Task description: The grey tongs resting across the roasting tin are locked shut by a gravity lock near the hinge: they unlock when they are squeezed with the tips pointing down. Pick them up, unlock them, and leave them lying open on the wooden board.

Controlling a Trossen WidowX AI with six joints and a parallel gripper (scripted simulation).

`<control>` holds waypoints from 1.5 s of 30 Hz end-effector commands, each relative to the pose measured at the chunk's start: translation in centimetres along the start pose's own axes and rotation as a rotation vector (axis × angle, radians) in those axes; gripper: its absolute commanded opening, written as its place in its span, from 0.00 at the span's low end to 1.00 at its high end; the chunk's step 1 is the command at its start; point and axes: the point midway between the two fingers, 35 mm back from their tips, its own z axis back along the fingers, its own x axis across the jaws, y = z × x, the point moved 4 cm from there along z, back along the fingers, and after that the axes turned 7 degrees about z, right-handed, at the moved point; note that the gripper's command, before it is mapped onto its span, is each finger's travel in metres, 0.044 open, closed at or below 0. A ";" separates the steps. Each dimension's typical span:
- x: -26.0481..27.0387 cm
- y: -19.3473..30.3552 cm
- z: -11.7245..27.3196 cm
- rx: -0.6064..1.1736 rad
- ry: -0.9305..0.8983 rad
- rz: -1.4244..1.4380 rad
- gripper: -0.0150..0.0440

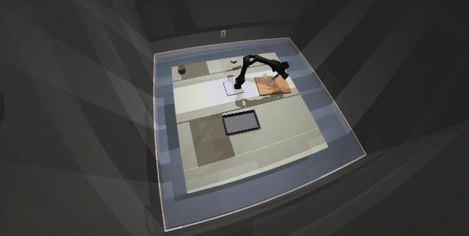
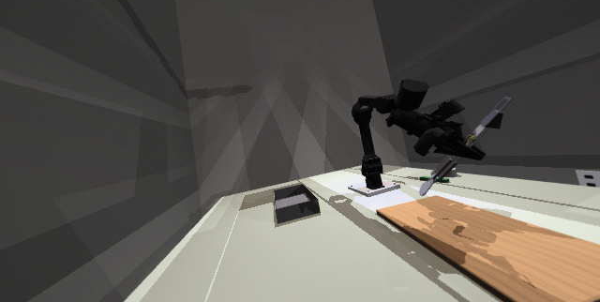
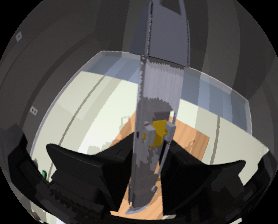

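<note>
The grey tongs (image 1: 272, 80) (image 2: 480, 130) (image 3: 160, 85) are held in the air by my gripper (image 2: 469, 148) (image 3: 150, 135), which is shut on their arms. In the exterior view they slant, with the dark hinge block and end loop up at the right and the tips down at the left. The tips are above the level of the wooden board (image 1: 264, 89) (image 2: 539, 255) (image 3: 197, 142). A yellow part shows between the arms near my fingers. Whether the lock is engaged cannot be told. The roasting tin (image 1: 225, 127) (image 2: 295, 215) stands on the table, with no tongs across it.
A green object (image 1: 237, 67) (image 2: 428, 178) and a small white round object (image 1: 234, 60) (image 2: 451, 172) lie behind the arm's base. An orange-brown round container (image 1: 181, 68) stands at the table's far left corner. The arm's base plate (image 1: 228, 91) (image 2: 370, 192) lies behind the tin and left of the board.
</note>
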 end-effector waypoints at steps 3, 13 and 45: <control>0.3 0.0 1.4 -0.119 0.004 0.018 0.00; 1.1 0.7 3.4 -0.285 0.011 0.064 0.00; 1.8 1.3 4.7 -0.388 0.015 0.105 0.00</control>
